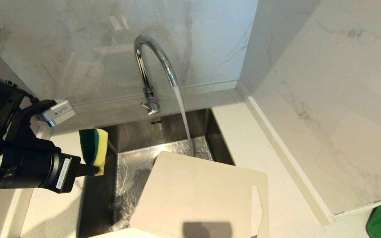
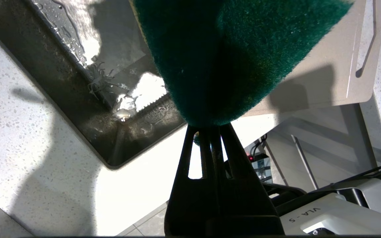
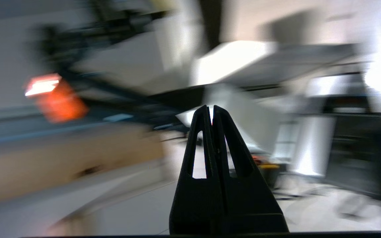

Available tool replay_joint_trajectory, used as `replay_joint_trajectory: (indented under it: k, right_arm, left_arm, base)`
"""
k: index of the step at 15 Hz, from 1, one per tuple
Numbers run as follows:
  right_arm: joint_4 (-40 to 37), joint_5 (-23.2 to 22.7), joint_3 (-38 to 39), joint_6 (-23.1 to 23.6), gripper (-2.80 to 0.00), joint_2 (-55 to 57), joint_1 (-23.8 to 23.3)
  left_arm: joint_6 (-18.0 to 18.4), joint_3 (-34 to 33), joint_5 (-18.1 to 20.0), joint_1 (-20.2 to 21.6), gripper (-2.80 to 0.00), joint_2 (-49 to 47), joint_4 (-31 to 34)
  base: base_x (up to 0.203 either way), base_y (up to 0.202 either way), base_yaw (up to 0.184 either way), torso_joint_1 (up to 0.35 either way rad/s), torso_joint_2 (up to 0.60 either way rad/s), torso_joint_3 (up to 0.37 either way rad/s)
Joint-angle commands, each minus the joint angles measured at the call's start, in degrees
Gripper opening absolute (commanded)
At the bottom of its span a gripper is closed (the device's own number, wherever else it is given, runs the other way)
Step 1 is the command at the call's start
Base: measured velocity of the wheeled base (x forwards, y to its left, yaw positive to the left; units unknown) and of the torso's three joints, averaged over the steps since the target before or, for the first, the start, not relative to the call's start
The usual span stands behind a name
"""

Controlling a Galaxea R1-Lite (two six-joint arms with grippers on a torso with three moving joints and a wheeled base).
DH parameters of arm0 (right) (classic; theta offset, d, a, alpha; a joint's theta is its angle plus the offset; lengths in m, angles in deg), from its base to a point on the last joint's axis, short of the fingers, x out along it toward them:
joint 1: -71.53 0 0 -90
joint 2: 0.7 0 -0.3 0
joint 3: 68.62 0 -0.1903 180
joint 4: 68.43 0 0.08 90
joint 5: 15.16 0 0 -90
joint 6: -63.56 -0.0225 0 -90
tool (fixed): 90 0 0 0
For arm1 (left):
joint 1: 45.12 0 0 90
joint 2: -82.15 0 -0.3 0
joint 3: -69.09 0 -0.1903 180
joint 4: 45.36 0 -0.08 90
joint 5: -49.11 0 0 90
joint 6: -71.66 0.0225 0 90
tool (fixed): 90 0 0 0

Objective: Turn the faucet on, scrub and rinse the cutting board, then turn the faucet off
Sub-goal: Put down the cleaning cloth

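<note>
Faucet: one chrome faucet [image 1: 154, 62] at the back of the sink [image 1: 129, 185], running; a steady stream falls from the spout into the basin just behind the board.
Lever: one small lever [image 1: 150, 106] at the faucet's base.
Board: one cream board [image 1: 197, 195] lying tilted over the sink's right side, its far edge near the stream, its slot handle toward the right counter [image 1: 276, 155]. The stream does not appear to land on it.
Left gripper: the left gripper [image 1: 89, 169] hangs above the sink's left rim, fingers pinched tight on one sponge [image 1: 93, 149], green pad and yellow foam, held upright and clear of the board.
Right gripper: the right gripper [image 3: 213, 114] is out of the head view, fingers pressed together on nothing; its surroundings are a blur.
Risk, slipping sponge: only a thin edge of the sponge sits in the grip, so hard scrubbing could likely twist it loose into the basin.
Risk, shifting board: nothing holds the board; a sideways push could probably slide it off the rim or tip it into the sink.
Risk, splash: water striking the tilted board could run onto the counter.
Count: one faucet, one board, one sponge, one sink, two grippers.
</note>
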Motion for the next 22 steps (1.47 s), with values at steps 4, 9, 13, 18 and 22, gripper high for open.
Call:
replay_joint_trajectory:
  k: [4, 9, 13, 18, 22]
  right_arm:
    - [-0.42, 31.79, 21.28, 9.64, -2.80, -3.26, -4.03]
    - [3.91, 33.72, 37.39, 14.70, -2.80, -15.02, -23.82]
    - [3.50, 35.21, 44.24, 22.49, -2.80, -24.86, -28.53]
    - [1.20, 35.56, 48.75, 26.61, -2.80, -34.48, -28.37]
    - [27.73, 27.91, 69.37, 38.40, -2.80, -34.28, -28.32]
  left_arm:
    - [-0.38, 0.33, 0.41, 0.01, -2.80, 0.10, -0.07]
    - [-0.47, 0.41, 0.46, 0.01, -2.80, 0.37, -0.14]
    - [-0.47, 0.38, 0.50, -0.05, -2.80, 0.39, -0.14]
    - [-0.38, 0.95, 0.44, -0.08, -2.80, 0.11, -0.14]
    - [-0.38, 0.49, 0.41, -0.08, -2.80, 0.81, -0.05]
  base:
    - [0.000, 0.000, 0.000, 0.000, 0.00, 0.000]
    - [0.000, 0.000, 0.000, 0.000, 0.00, 0.000]
    - [0.000, 0.000, 0.000, -0.001, 0.00, 0.013]
    - [0.000, 0.000, 0.000, 0.000, 0.00, 0.000]
    - [0.000, 0.000, 0.000, 0.000, 0.00, 0.000]
